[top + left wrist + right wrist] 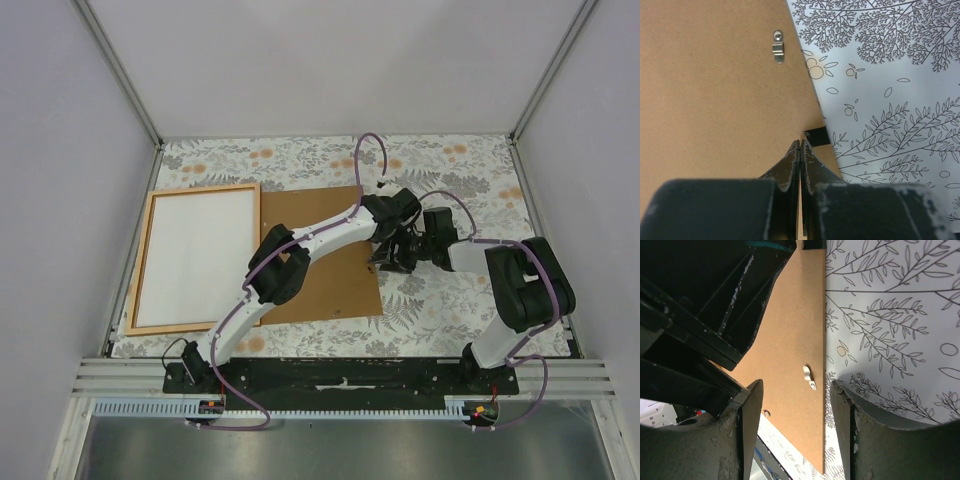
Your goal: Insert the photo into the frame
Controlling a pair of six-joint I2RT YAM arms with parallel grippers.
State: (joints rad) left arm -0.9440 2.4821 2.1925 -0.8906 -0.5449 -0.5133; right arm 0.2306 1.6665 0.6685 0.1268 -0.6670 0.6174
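Note:
The photo (195, 258) lies white side up inside the frame (205, 188), a thin light-brown wooden frame at the left of the table. Both grippers are away from it, at the right edge of the brown backing board (325, 285). My left gripper (384, 260) is shut, its tips (800, 142) over the board (715, 100) beside a small black piece (816, 136) at the board's edge. My right gripper (403, 256) is open; its jaws (796, 385) straddle the board's right edge (790, 330) with nothing between them.
The table has a leaf-patterned cloth (450, 300). Small metal clips (778, 46) (809, 378) sit on the board near its edge. The left gripper's black body (705, 295) fills the right wrist view's upper left. Walls close in the sides and back.

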